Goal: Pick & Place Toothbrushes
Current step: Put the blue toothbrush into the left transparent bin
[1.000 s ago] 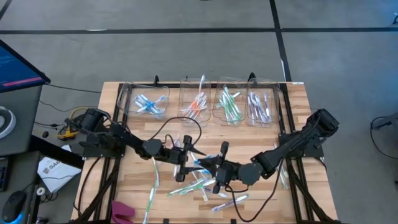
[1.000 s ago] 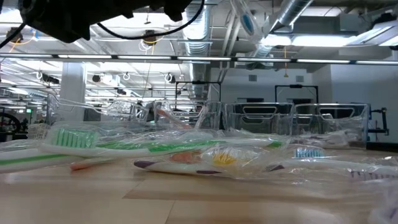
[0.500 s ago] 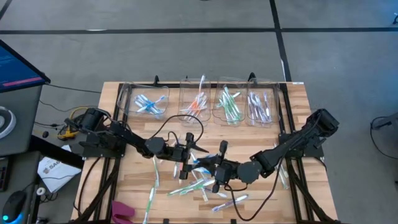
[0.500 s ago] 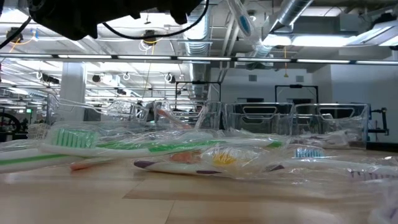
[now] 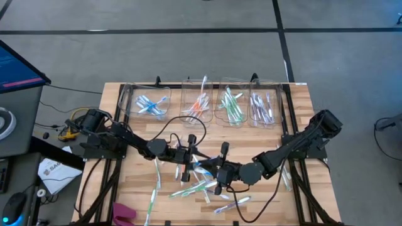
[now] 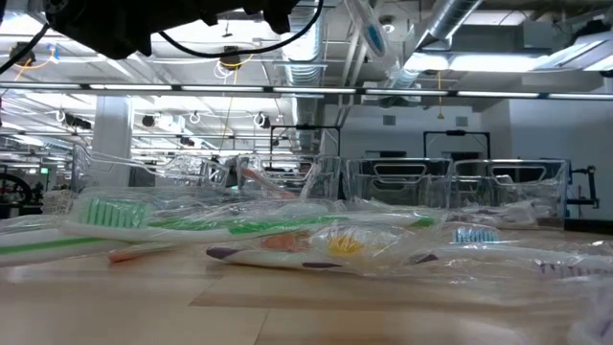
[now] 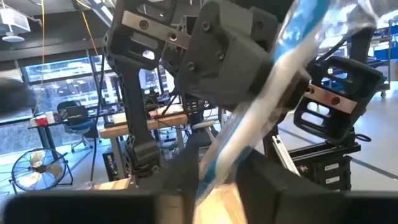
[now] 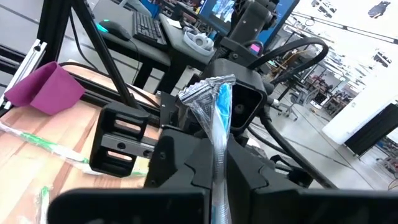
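Handing over a blue wrapped toothbrush (image 8: 219,134) mid-air above the table (image 5: 125,188) centre: right pincer (image 5: 221,174) clamped on it, left pincer (image 5: 188,157) closing around it. Next, probably releasing right, then carrying toward the blue bin (image 5: 151,103).

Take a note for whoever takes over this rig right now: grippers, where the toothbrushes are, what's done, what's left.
Grippers: the left gripper and the right gripper meet over mid-table, the right closed on one wrapped blue toothbrush, the left still closing around it. It looks like an arm-to-arm hand-over.
Done: the four clear bins along the far edge each hold some brushes, sorted blue, orange, green and purple from the left arm's side.
Left: the loose toothbrushes lie scattered on the table below the grippers, and the held blue one likely goes to the blue bin.
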You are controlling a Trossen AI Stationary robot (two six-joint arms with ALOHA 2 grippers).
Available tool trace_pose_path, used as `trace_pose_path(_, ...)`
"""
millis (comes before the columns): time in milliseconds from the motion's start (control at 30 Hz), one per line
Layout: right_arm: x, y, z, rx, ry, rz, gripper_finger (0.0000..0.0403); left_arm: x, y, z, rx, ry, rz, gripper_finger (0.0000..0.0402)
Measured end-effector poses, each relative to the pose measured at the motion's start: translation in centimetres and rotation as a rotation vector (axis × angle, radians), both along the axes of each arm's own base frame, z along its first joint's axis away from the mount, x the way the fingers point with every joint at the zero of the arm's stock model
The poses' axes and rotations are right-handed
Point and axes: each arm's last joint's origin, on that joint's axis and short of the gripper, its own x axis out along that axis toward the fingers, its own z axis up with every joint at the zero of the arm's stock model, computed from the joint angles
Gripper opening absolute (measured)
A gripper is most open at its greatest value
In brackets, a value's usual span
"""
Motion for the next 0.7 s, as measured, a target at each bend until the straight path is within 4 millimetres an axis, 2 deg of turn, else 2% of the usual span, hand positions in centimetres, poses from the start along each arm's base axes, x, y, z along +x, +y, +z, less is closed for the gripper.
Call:
trace_pose_path(100,0.0,0.0,0.0,0.006,0.001,-0.004,0.0021,0.0,-0.1,0.0,0.015,0.002,0.002,0.0033)
trace_pose_path(167,-0.1,0.0,0.1,0.009,0.000,-0.005,0.0044,0.0,-0.1,-0.1,0.015,0.003,0.002,0.0016)
trace_pose_path(500,-0.3,0.2,-0.1,0.036,-0.002,-0.050,0.0167,0.0,0.0,-0.1,-0.007,0.007,0.021,0.0012)
trace_pose_path(700,-1.3,1.4,-0.1,-0.061,0.009,-0.118,0.0227,0.0,0.0,-0.2,-0.002,0.023,0.027,0.0012)
